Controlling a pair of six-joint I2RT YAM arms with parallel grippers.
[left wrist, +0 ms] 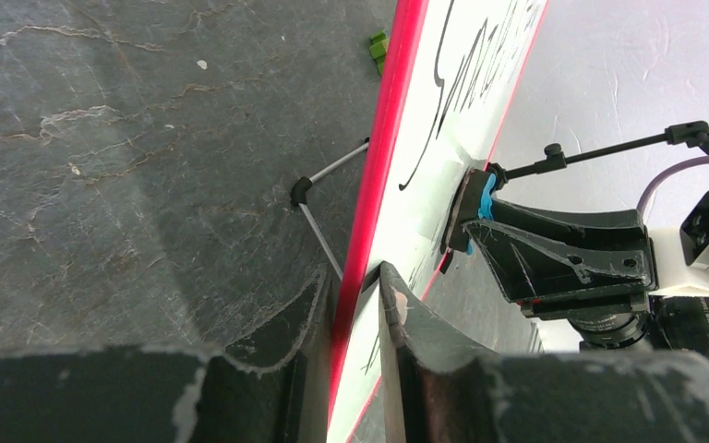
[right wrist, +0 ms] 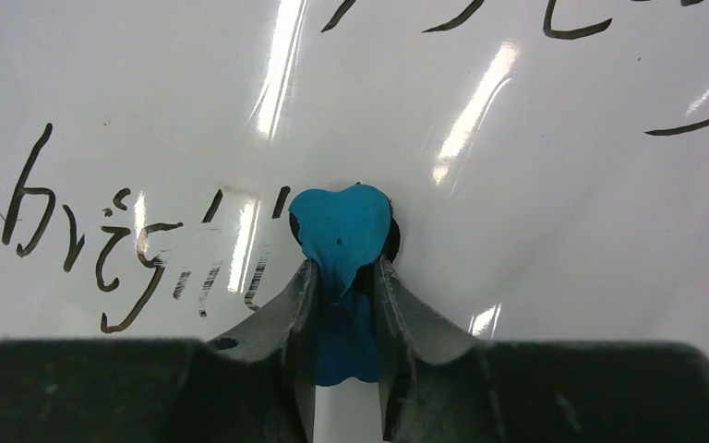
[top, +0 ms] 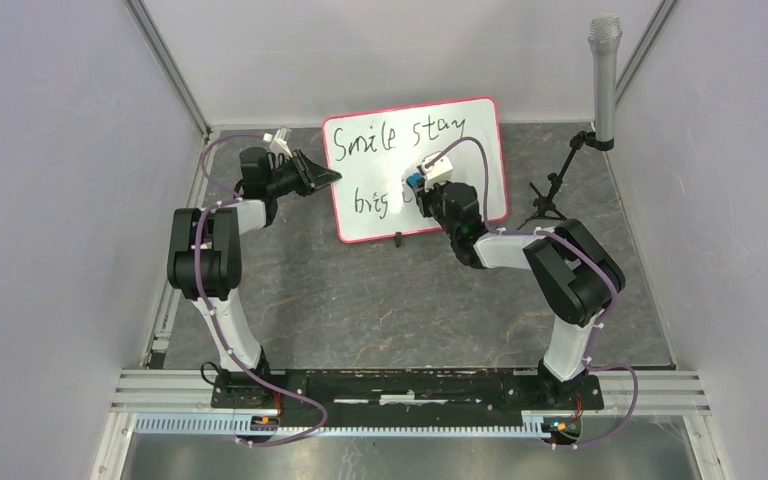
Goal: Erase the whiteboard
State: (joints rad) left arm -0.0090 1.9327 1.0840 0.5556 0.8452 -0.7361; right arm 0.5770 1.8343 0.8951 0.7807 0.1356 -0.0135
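Observation:
The whiteboard [top: 415,165] stands tilted on small black feet at the back middle, with black handwriting "Smile stay" on top and "big" lower left. My left gripper [top: 328,177] is shut on the board's pink-red left edge [left wrist: 378,175]. My right gripper [top: 422,190] is shut on the blue-and-black eraser [right wrist: 342,231] and presses it flat against the board's lower middle, just right of "big" [right wrist: 102,249]. The eraser also shows in the left wrist view [left wrist: 475,208], pressed to the board's face. Faint smeared streaks [right wrist: 217,277] lie beside the eraser.
A grey microphone on a small black tripod [top: 602,95] stands at the back right, close to the board's right edge. A small green object [left wrist: 379,46] lies on the dark stone-look tabletop behind the board. Grey walls close in the sides.

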